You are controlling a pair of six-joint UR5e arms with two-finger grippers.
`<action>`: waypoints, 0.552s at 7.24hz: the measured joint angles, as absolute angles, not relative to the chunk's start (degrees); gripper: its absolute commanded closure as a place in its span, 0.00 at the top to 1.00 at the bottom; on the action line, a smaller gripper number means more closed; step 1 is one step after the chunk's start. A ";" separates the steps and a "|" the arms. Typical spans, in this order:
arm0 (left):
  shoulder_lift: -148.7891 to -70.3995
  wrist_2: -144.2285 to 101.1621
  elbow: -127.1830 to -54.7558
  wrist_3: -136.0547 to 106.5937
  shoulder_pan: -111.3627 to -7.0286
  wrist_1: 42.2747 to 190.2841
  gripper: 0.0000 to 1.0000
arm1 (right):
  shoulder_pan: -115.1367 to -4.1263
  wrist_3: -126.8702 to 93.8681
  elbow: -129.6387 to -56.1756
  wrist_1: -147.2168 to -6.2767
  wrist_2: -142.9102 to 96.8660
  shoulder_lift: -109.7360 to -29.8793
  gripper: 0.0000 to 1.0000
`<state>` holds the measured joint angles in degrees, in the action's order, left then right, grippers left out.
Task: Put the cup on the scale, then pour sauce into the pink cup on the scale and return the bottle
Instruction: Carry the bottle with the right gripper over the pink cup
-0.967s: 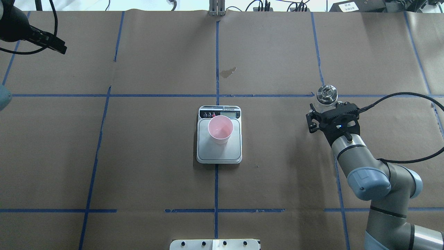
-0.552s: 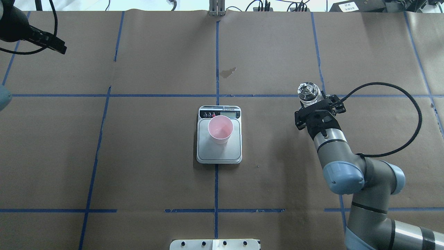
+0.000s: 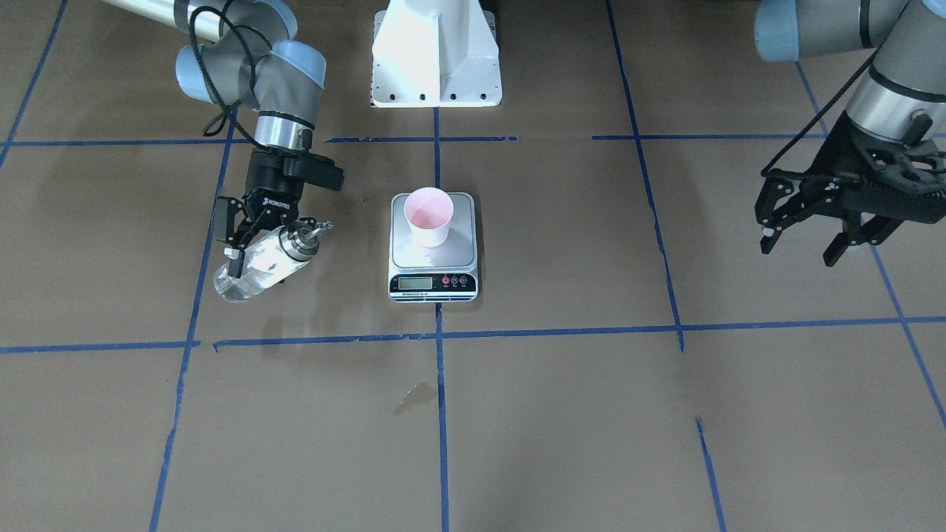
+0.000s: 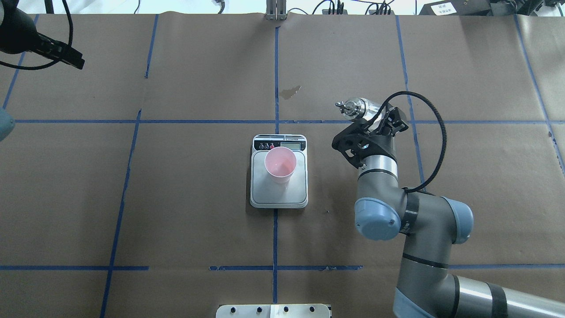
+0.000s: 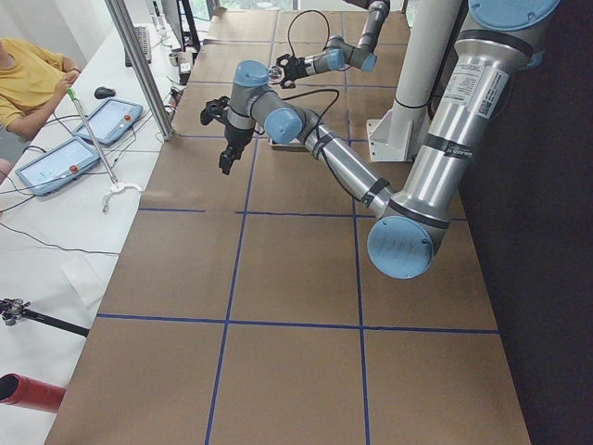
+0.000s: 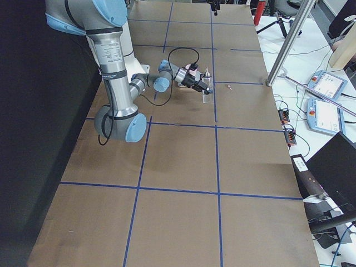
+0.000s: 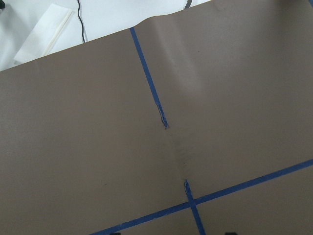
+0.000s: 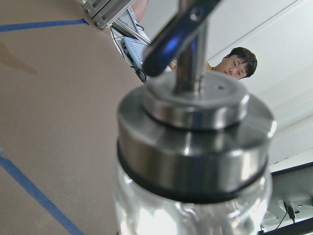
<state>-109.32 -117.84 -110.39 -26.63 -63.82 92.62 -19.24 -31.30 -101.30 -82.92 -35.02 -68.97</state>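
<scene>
Plainly, facing the robot, the right gripper is clamped round the tilted bottle, held left of the cup on the scale; the left gripper hangs open, empty. Overhead, the bottle's spout sits well short of the cup, so sauce might spill on the desk.

My left arm and right arm are silver-grey tubes with pale blue joint caps. I see a black cable off the right wrist. The left gripper and right gripper are black, the right lettered ROBOTIQ in white.
</scene>
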 measured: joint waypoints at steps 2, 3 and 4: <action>-109.27 -117.86 -110.34 -26.63 -63.87 92.56 0.77 | -17.56 -28.64 -101.22 -94.03 -31.82 -64.89 0.00; -109.25 -117.86 -110.25 -26.63 -63.85 92.55 0.77 | -16.65 -27.77 -101.03 -97.46 -30.98 -63.25 0.00; -109.25 -117.86 -110.21 -26.63 -63.82 92.53 0.77 | -15.67 -27.38 -100.85 -100.14 -30.28 -61.93 0.00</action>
